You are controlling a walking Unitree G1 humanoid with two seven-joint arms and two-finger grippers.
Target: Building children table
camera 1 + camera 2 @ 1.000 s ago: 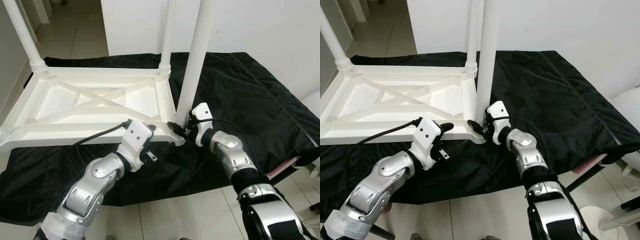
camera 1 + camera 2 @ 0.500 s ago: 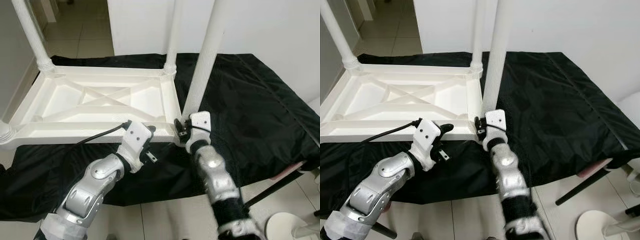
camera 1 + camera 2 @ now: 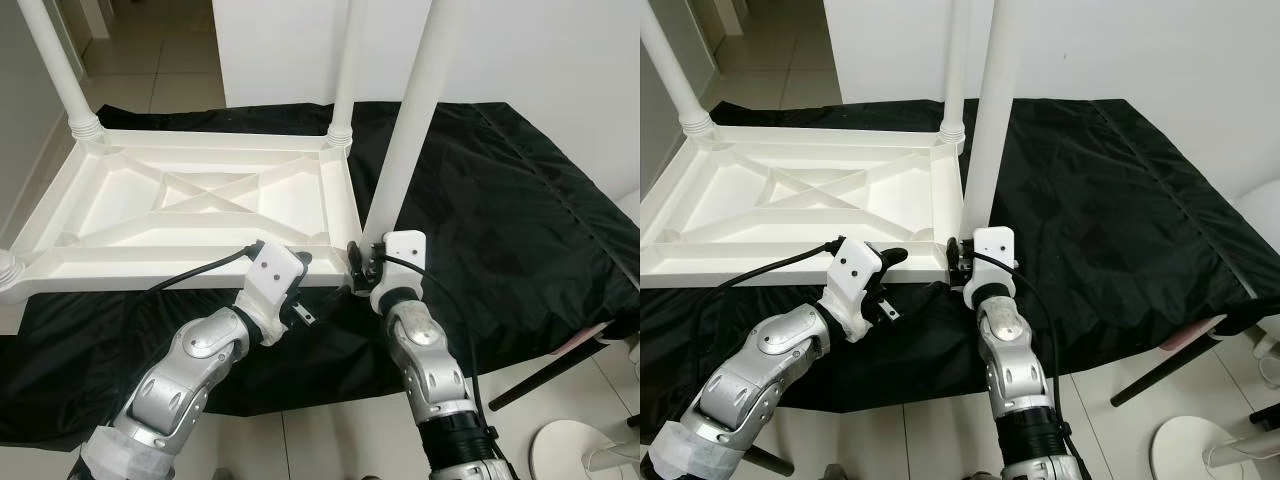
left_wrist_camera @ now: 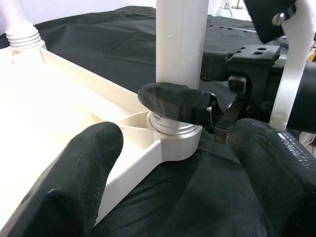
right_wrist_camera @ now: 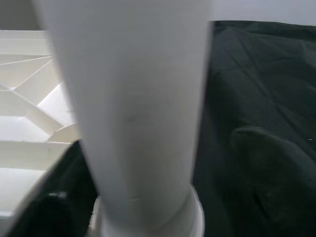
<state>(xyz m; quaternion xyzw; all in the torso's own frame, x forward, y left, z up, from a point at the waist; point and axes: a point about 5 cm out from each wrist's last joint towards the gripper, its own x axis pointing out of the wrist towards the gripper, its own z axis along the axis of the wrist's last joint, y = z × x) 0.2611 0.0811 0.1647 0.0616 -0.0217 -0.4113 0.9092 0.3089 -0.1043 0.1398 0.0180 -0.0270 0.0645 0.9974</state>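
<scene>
Swung inward under leg (image 3: 400,150): right hand (image 3: 362,268) open around its base (left hand (image 3: 297,262) open, idle). Step: twisting leg home.

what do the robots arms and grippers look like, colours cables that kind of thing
Both arms are jointed silver metal segments with rounded shells. Each wrist ends in a white blocky housing: the left gripper and the right gripper have long black fingers with a matte, wrapped look. A black cable loops into the left wrist housing, and another runs down the right forearm. The right lower arm has a black ribbed sleeve.
</scene>
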